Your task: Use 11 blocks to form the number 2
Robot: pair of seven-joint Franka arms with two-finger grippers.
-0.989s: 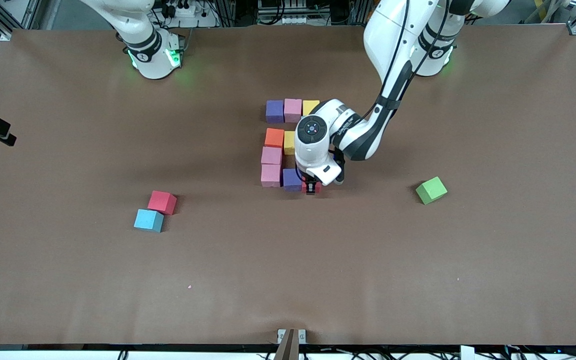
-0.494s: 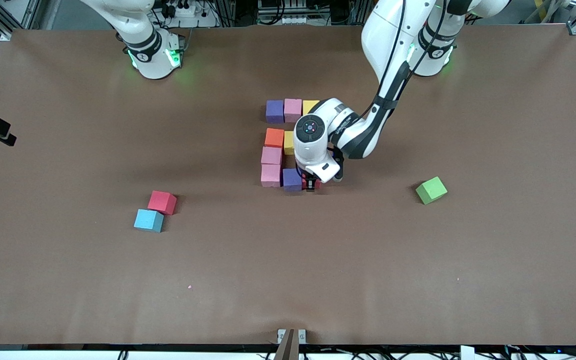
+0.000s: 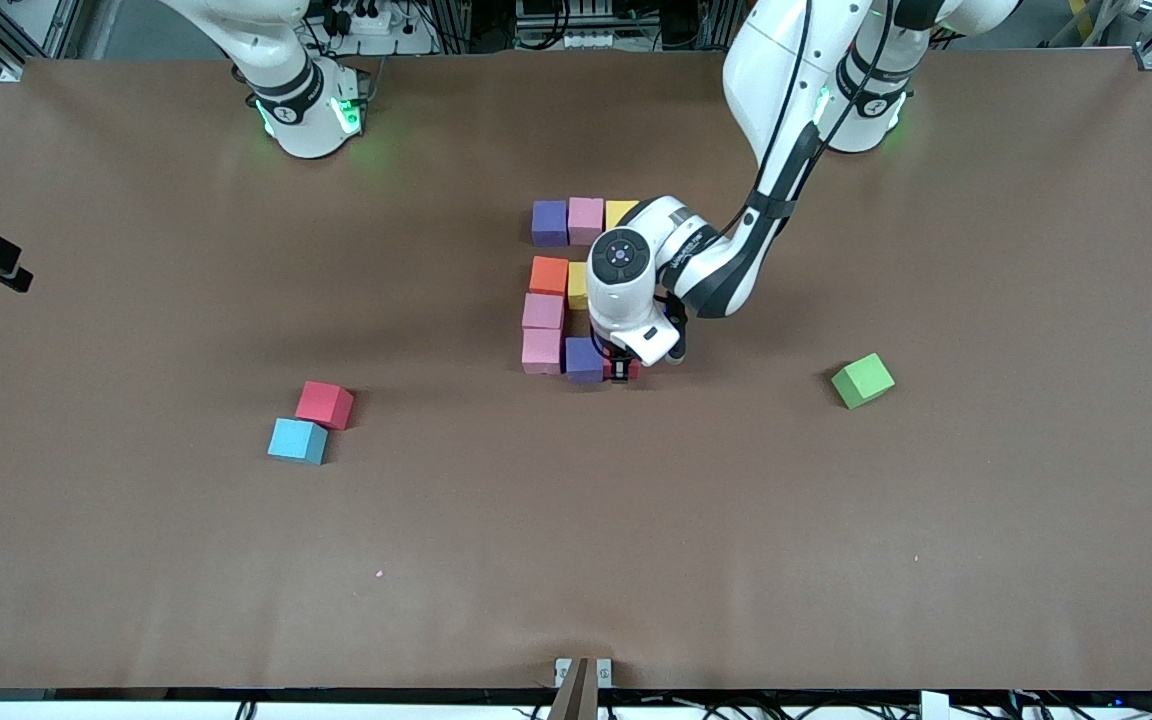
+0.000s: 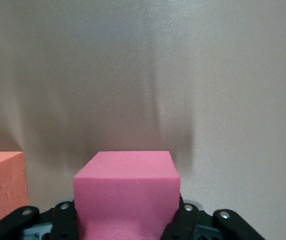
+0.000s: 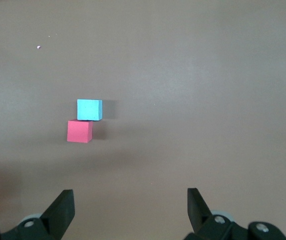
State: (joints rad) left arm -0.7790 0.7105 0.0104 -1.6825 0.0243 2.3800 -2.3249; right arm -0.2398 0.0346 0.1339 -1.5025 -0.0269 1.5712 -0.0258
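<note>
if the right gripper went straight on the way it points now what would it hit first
Probably bare table. The open right gripper hangs over the brown surface, and straight ahead of its fingers the view shows nothing else. The light blue cube and red cube sit off that line, though depth is unclear.

Brown counter [image 3: 936, 520] carries cluster of coloured blocks [image 3: 556, 300] at centre. Red cube [image 3: 325, 404] touching light blue cube [image 3: 298, 441] at 8 o'clock from cluster. Green cube [image 3: 862, 380] at 4 o'clock.
</note>
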